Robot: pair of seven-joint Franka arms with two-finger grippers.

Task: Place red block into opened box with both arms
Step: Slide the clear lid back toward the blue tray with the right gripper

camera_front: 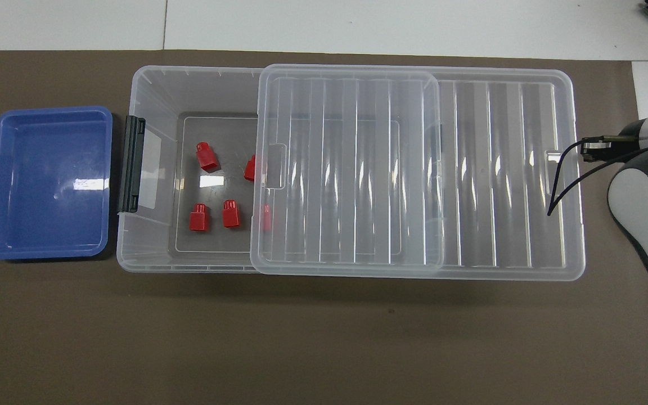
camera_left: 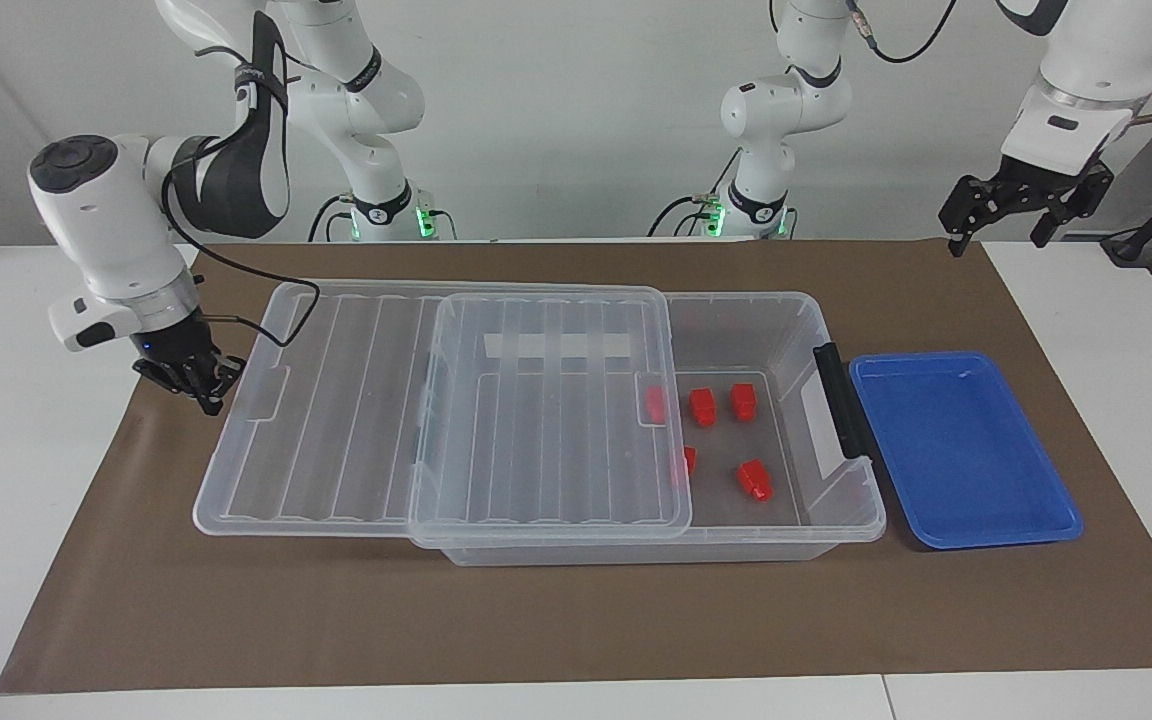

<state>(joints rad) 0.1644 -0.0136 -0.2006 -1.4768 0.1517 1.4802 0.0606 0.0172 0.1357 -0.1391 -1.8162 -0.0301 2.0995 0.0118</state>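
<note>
The clear box (camera_left: 798, 322) (camera_front: 149, 84) stands on the brown mat. Its ribbed lid (camera_left: 336, 420) (camera_front: 498, 169) is slid toward the right arm's end, leaving the end with the black latch (camera_left: 841, 400) uncovered. Several red blocks (camera_left: 754, 480) (camera_front: 207, 156) lie on the box floor, two of them partly under the lid. My left gripper (camera_left: 1021, 215) hangs open and empty, high over the left arm's end of the table. My right gripper (camera_left: 206, 392) (camera_front: 587, 151) is shut and sits low, just off the lid's end rim.
A shallow blue tray (camera_left: 966, 450) (camera_front: 48, 180) lies on the mat beside the box's latch end, with nothing in it. The brown mat (camera_left: 576, 620) stretches out from the box on the side farther from the robots.
</note>
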